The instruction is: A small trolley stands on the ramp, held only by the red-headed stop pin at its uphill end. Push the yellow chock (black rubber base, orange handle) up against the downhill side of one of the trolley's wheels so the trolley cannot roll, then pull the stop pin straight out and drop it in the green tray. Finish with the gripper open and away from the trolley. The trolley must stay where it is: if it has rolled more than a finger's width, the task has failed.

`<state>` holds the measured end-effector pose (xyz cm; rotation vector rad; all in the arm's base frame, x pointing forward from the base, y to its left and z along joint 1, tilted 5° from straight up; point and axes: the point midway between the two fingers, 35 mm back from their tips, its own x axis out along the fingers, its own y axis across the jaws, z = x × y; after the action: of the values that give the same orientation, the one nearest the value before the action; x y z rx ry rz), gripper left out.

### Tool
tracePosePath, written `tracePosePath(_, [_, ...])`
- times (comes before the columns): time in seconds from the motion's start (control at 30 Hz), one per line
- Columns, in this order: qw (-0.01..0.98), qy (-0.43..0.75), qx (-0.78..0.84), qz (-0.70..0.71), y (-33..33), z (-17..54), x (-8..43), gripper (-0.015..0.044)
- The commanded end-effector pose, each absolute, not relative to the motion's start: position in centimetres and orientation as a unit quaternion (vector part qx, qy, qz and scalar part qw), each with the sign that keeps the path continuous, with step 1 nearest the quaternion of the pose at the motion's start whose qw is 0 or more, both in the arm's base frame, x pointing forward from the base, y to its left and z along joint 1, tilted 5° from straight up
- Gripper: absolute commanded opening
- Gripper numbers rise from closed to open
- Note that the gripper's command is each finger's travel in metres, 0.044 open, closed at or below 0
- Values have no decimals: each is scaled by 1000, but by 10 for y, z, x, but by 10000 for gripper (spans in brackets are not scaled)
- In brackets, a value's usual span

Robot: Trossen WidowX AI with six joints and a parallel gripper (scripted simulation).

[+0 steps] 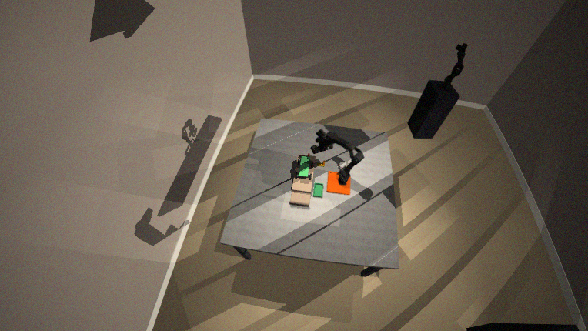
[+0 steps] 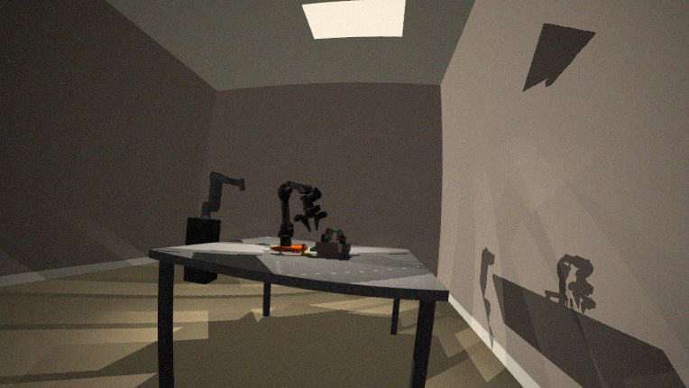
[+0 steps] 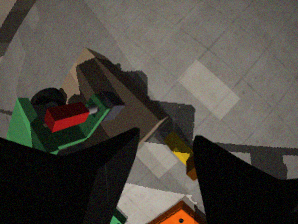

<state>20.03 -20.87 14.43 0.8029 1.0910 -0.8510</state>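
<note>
The green trolley point(image 1: 304, 166) point(image 3: 20, 125) stands on the upper part of the tan ramp point(image 1: 301, 185) point(image 2: 332, 249). The stop pin's red head point(image 3: 67, 116) shows at the trolley's uphill end. The yellow chock point(image 1: 322, 164) point(image 2: 303, 251) point(image 3: 181, 157) lies on the table beside the ramp, away from the wheels. The green tray point(image 1: 318, 190) point(image 3: 118, 218) sits between the ramp and the arm's base. My gripper point(image 2: 312, 229) point(image 3: 166, 137) is partly open and empty, pointing down above the ramp's uphill end and the chock. Wheel contact is too small to judge.
The orange base plate point(image 1: 334, 188) point(image 2: 283, 248) point(image 3: 181, 215) under my arm lies near the tray and chock. A second arm stands on a black pedestal point(image 1: 434, 106) point(image 2: 202, 248) off the table. Strong shadows cross the grey table point(image 1: 263, 222).
</note>
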Motion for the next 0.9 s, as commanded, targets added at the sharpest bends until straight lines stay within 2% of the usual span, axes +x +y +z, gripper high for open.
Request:
tracePosePath(0.0, [623, 491, 425, -436, -201, 138, 186, 190])
tracePosePath(0.3, [439, 475, 524, -554, -179, 130, 154, 190])
tracePosePath(0.87, [435, 474, 525, -556, -179, 100, 152, 190])
